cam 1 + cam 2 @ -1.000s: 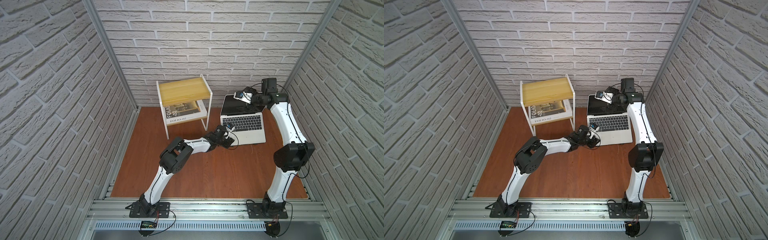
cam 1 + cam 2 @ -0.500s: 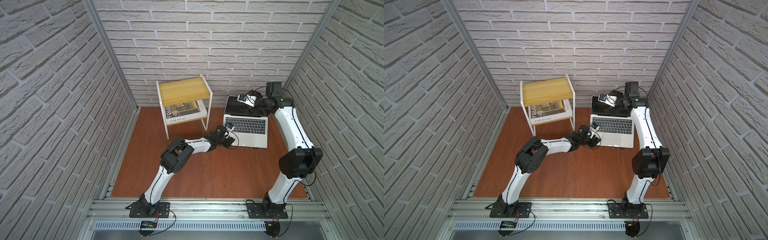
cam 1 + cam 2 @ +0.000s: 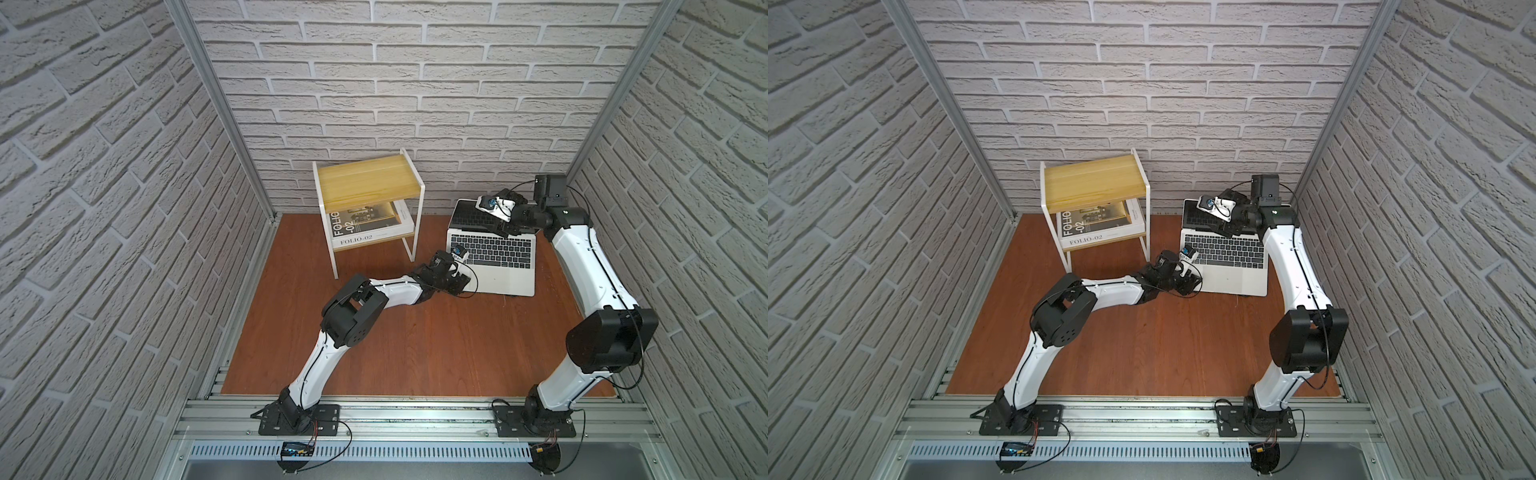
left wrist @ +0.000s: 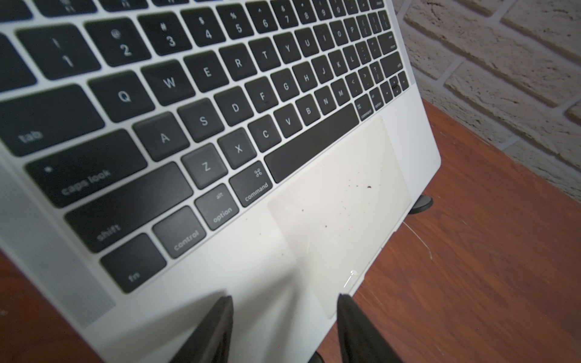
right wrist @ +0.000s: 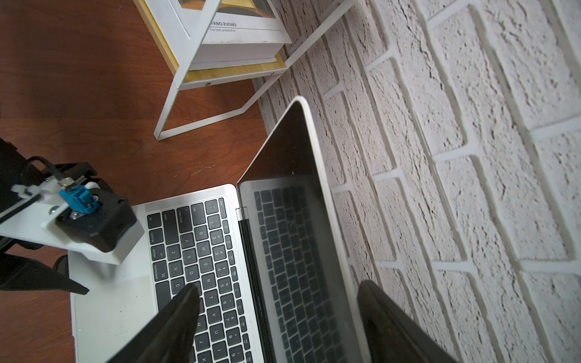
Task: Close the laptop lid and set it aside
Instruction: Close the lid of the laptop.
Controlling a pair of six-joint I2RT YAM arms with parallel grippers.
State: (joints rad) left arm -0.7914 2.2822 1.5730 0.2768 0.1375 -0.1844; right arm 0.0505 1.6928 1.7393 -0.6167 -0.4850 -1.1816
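Nudged slightly toward the right-hand wall since a second ago, the laptop (image 3: 492,266) sits open at the back right of the desk (image 3: 415,340) in both top views, its laptop lid (image 3: 467,215) raised near the brick wall (image 3: 457,124).

Left wrist view: left fingers (image 4: 213,330) spread over the palm rest (image 4: 251,267), pinching nothing.

Right wrist view: right fingers (image 5: 176,320) spread astride the lid, one against its back, pushing it down.

Risk: with nothing holding it down, pushing the lid may skid the laptop, or shut it onto the left fingers.
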